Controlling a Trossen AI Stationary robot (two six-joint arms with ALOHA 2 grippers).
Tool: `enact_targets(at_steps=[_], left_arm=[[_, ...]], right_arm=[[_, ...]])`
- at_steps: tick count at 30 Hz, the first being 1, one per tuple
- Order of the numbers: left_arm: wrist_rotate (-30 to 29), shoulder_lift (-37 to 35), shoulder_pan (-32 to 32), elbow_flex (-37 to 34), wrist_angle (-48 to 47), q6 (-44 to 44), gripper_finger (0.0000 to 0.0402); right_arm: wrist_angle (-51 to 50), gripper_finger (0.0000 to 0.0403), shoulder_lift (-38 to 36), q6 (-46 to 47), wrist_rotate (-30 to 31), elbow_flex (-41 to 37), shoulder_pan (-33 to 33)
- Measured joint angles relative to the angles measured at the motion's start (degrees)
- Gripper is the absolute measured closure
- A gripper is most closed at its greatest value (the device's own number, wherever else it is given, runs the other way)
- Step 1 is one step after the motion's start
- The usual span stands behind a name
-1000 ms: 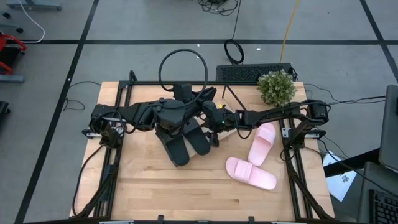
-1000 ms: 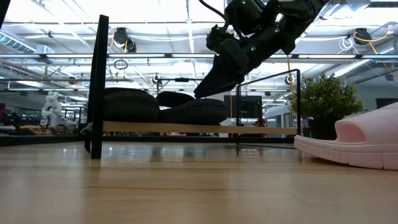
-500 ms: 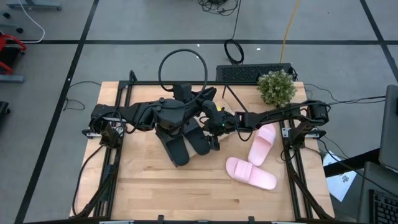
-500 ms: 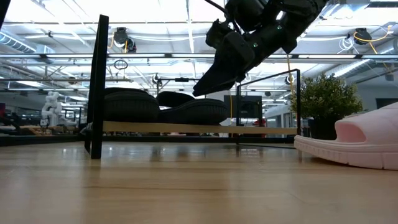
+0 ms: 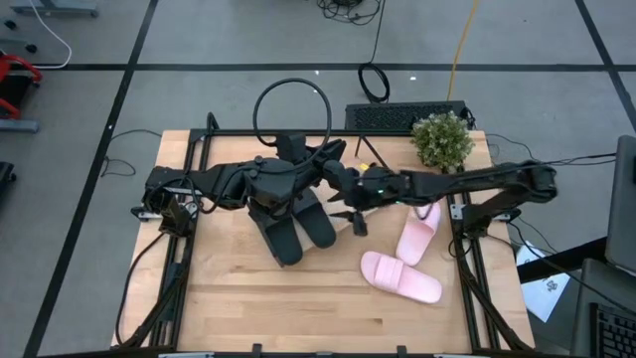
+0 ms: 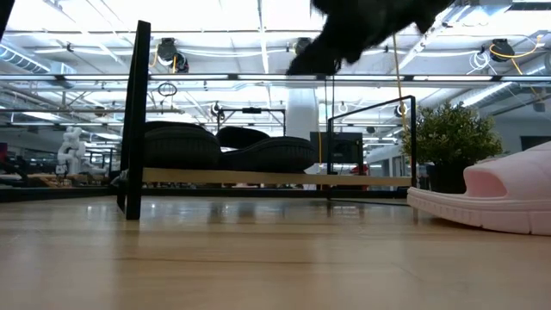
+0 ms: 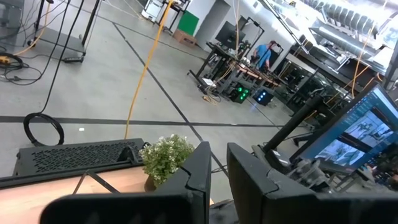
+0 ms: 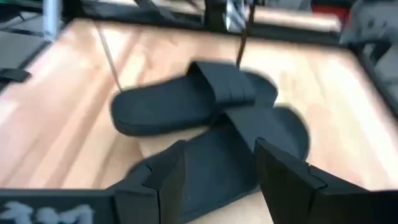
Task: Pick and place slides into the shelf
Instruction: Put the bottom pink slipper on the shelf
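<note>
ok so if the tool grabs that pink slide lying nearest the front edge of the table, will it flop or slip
The pink slide looks thick-soled and moulded, so it probably stays fairly stiff. It seems light for its bulk. Its matte surface likely grips well, and lying flat it shouldn't roll.

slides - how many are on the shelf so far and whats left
Done: both black slides lie on the shelf. In hand: nothing; the right gripper hangs open and empty above them. Left: two pink slides on the table, right of the shelf.
</note>
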Motion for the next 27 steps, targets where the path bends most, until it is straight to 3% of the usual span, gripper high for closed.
enact_targets(at_steps=[13,27], left_arm=[[0.00,0.00,0.00,0.00,-0.25,0.19,0.0355],[4.07,0.49,-0.11,0.02,0.12,-6.68,0.0355]], right_arm=[[-23.71,0.0227,-20.69,-10.06,-0.07,0.00,11.72],[-46.88,0.0227,-24.61,-9.56,-0.12,0.00,31.00]])
